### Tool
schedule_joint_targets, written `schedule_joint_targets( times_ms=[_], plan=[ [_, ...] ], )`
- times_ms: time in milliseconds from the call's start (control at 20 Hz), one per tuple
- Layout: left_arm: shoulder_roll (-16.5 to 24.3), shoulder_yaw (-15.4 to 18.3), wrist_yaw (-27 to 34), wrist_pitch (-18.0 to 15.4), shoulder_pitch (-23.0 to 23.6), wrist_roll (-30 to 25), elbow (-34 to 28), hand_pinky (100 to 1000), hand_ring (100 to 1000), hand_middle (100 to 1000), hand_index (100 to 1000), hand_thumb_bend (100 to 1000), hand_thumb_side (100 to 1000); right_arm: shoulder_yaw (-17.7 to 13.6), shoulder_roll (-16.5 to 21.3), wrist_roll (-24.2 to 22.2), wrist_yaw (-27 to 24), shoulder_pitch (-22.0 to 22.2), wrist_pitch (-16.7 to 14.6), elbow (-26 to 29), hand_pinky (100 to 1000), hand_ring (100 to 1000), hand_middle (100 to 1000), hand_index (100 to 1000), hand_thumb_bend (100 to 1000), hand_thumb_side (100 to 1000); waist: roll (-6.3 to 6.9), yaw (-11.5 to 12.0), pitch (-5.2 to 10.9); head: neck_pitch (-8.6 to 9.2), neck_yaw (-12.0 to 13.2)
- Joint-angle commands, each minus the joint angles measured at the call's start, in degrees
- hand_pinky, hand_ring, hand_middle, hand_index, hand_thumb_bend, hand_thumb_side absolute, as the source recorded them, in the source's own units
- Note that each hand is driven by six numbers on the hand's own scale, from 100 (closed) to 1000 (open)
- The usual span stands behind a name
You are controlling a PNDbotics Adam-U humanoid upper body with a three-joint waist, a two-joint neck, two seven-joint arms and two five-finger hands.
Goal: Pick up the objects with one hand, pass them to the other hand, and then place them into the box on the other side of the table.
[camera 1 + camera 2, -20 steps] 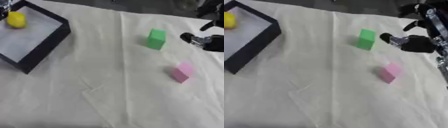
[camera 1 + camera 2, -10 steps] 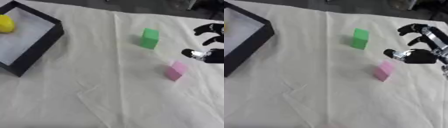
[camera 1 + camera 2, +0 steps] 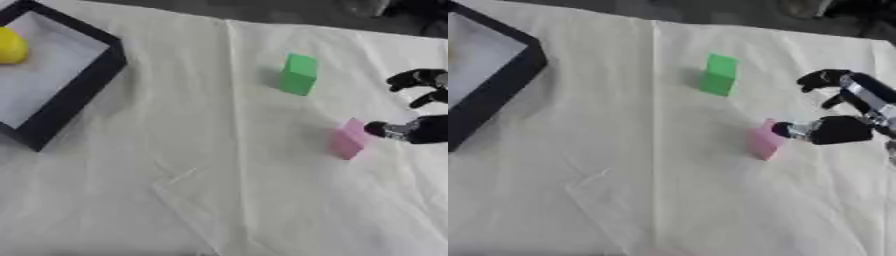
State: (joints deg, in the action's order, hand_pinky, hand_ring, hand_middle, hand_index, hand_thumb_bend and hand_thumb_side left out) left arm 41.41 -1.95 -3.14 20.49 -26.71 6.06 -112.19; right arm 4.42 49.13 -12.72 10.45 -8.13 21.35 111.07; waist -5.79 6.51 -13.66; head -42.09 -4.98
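Pink block (image 3: 763, 141): lies on the tabletop (image 3: 219, 200) at the right, tilted askew to the view, below the green block and well apart from it.
Green block (image 3: 298, 74): stands further back, untouched, nothing near it.
Right hand (image 3: 846, 112): comes in from the right edge; thumb tip in the air well above the pink block, not touching it; fingers spread and raised above it, holding nothing.
Left hand: not in view.
Box (image 3: 83, 95): black-walled, at the far left of the tabletop; a yellow object (image 3: 10, 46) lies inside it.
Handling, judged: both blocks look small, light and stiff, with flat matt faces that should not slip; nothing suggests fragility.
Grasp point, judged: opposite side faces of the pink block, thumb on the right face and fingers over the left, leaving part of the block exposed for the receiving hand.
Risk, judged: a nudge from the thumb alone may slide or tip the block on the cloth.
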Motion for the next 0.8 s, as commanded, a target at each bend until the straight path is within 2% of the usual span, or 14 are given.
schedule_joint_targets(
  times_ms=[50,800],
  plan=[
    [0.82,0.70,0.04,0.18,-0.50,-0.53,-0.96,885,650,609,744,100,515,0.33,2.74,-1.57,0.59,-1.09,-0.44,-1.63,750,921,754,831,683,388,0.24,0.14,1.30,-0.32,-0.47],
    [0.09,0.46,-1.14,0.82,-0.49,-2.47,-0.56,884,651,600,746,100,538,3.86,1.80,-4.93,3.65,-4.89,-1.78,-8.61,788,926,775,844,697,394,0.09,0.93,1.01,-1.03,-1.55]
  ],
)
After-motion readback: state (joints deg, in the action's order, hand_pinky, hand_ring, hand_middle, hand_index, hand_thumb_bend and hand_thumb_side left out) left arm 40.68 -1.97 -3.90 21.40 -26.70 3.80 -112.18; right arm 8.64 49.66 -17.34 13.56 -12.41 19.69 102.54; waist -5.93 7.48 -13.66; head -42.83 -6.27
